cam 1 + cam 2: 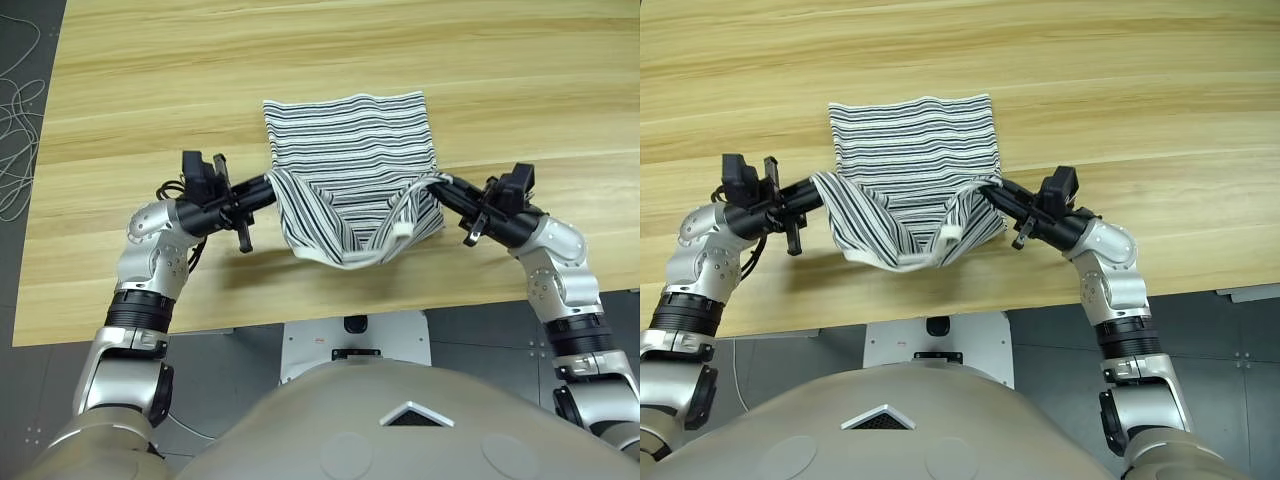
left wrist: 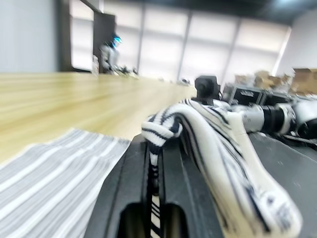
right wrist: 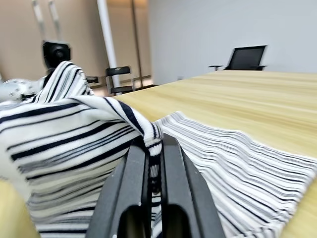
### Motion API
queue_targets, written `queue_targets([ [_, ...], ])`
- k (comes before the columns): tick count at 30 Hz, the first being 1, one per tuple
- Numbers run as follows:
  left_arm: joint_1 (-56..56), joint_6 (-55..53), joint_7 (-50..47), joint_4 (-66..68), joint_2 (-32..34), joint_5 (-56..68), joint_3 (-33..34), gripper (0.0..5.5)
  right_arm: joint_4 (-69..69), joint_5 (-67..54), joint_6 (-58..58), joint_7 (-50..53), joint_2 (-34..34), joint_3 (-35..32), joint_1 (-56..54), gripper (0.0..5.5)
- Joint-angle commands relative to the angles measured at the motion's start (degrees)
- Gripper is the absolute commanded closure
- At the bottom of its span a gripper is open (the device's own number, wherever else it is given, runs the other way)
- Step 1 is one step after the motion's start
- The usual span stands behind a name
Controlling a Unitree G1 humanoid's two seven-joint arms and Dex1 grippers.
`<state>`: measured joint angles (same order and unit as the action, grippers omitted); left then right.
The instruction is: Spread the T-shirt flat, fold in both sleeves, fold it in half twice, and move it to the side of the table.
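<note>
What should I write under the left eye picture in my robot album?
Left gripper and right gripper hold up the near end of the striped T-shirt, far end flat on the table.

The black-and-white striped fabric T-shirt (image 1: 350,140) lies on the long pale wooden table (image 1: 150,80), far half flat on the top, near half raised off it and sagging; the black two-fingered left gripper (image 1: 272,183) pinches its near-left edge, the black two-fingered right gripper (image 1: 443,183) its near-right edge; thin pale cables (image 1: 15,120) lie on the floor off the table's left end.
</note>
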<state>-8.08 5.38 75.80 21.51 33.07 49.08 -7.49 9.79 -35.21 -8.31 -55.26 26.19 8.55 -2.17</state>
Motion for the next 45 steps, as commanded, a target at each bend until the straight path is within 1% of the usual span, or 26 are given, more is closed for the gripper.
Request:
queue_targets([
  [1,-3.76,-2.38,-3.41,5.5,-3.54,-3.13,4.92,5.39,3.79,2.39,2.5,3.29,-2.81,-3.07,-4.32,5.4],
  [5,-7.38,-3.88,-8.97,10.64,-6.39,-7.15,8.25,5.39,9.4,6.08,4.42,10.27,-5.58,-5.68,-9.51,5.4],
  [10,-10.21,-3.36,-14.43,14.75,-8.79,-14.26,9.38,5.39,14.13,9.49,5.88,15.75,-8.35,-7.93,-14.4,5.4],
  [13,-11.15,-3.82,-16.47,15.53,-9.55,-16.73,10.24,5.39,15.07,10.26,6.59,17.35,-9.68,-9.07,-16.33,5.4],
  [20,-14.2,-2.78,-23.18,21.03,-11.27,-22.24,12.67,5.39,20.07,14.83,8.26,21.34,-11.34,-9.23,-19.86,5.4],
  [26,-16.02,-1.72,-23.54,22.17,-11.91,-22.19,16.21,5.39,26.94,17.24,6.59,23.02,-12.88,-10.37,-23.76,5.4],
  [30,-17.07,-2.0,-24.54,22.69,-12.51,-22.11,18.4,5.39,33.57,17.8,5.51,23.48,-13.63,-12.15,-28.86,5.4],
  [34,-18.63,-2.0,-28.92,27.18,-13.33,-26.26,17.35,5.39,41.92,20.23,5.31,23.78,-15.32,-11.68,-33.74,5.4],
  [37,-20.12,-1.46,-31.31,30.25,-14.66,-28.94,16.62,5.39,46.94,20.96,3.62,24.36,-16.63,-12.69,-37.08,5.4],
  [45,-27.74,-1.82,-43.29,41.62,-17.75,-31.61,19.07,5.39,59.57,21.39,0.33,30.86,-19.27,-17.1,-43.43,5.4],
])
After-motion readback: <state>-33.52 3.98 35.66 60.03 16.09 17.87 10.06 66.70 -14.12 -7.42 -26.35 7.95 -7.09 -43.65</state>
